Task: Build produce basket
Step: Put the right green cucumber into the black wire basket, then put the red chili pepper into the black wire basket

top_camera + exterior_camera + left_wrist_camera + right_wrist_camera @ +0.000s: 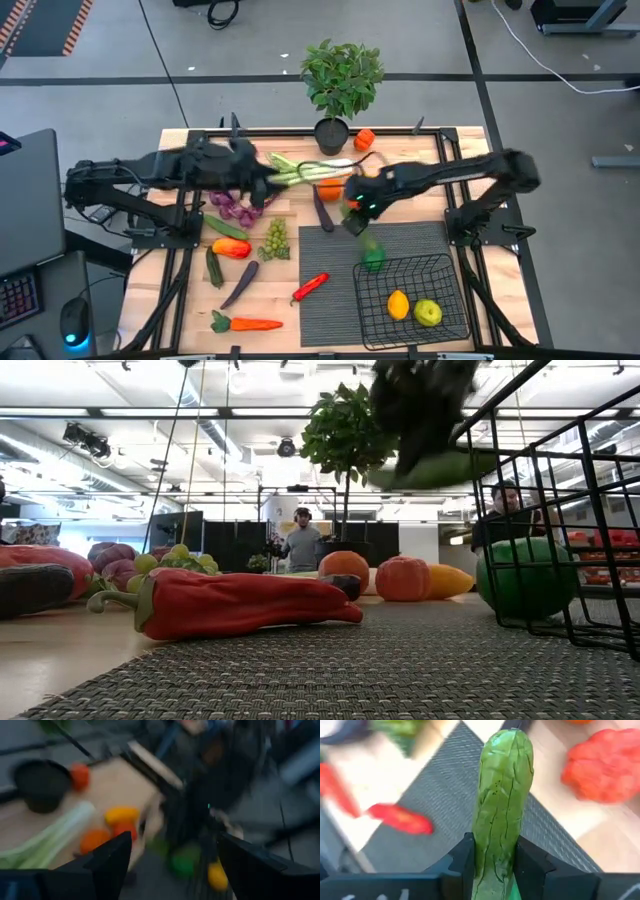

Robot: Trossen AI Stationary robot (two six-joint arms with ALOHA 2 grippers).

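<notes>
Right wrist view: right gripper [494, 865] clamped on a green cucumber [502, 795], fingers [465, 860] pressed against both its sides, held in the air over the dark ribbed mat [445, 790] around the table's middle. Black wire basket [440, 275] sitting at the near right corner, holding a lemon [398, 304] and a yellow-green fruit [428, 313], with a green pepper [373, 259] just outside its far left rim. Left gripper [170, 855] spread open and empty, up toward the far edge beside the leek [315, 168]. Red chili [310, 287] lying at the mat's left edge; carrot [245, 323] near the near left corner.
</notes>
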